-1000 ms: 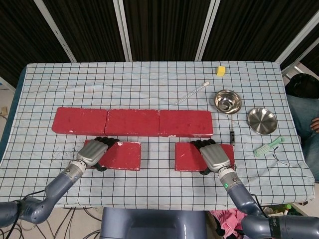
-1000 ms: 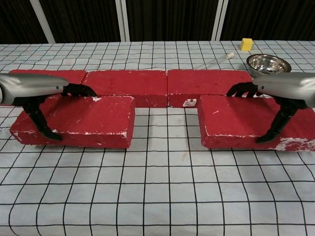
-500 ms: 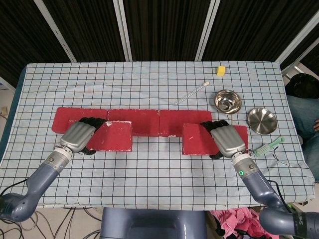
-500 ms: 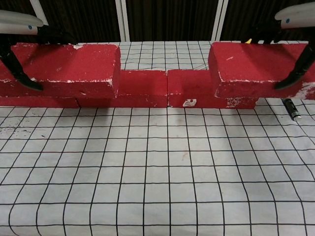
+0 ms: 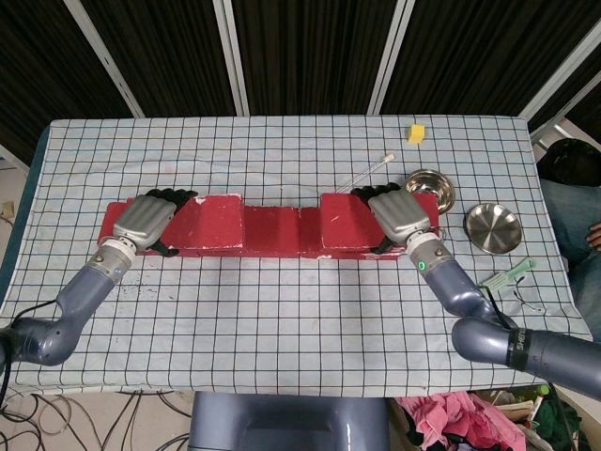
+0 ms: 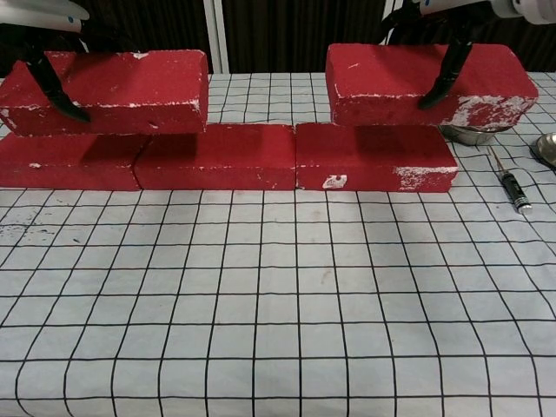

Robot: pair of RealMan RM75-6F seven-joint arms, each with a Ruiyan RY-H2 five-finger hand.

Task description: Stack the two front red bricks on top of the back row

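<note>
Both red bricks gripped and held over the back row.

My left hand (image 5: 146,218) wraps the left brick (image 6: 113,91), thumb down its front face, fingers over its back edge; my right hand (image 5: 399,215) grips the right brick (image 6: 430,84) the same way. The chest view shows what the head view hides — each brick hangs just above the back row (image 6: 226,156), a thin shadowed gap under it, the right one tilted slightly. The head view shows my hands' backs covering the bricks' outer ends, and two steel bowls (image 5: 493,227) on the desk (image 5: 282,310) to the right.
</note>
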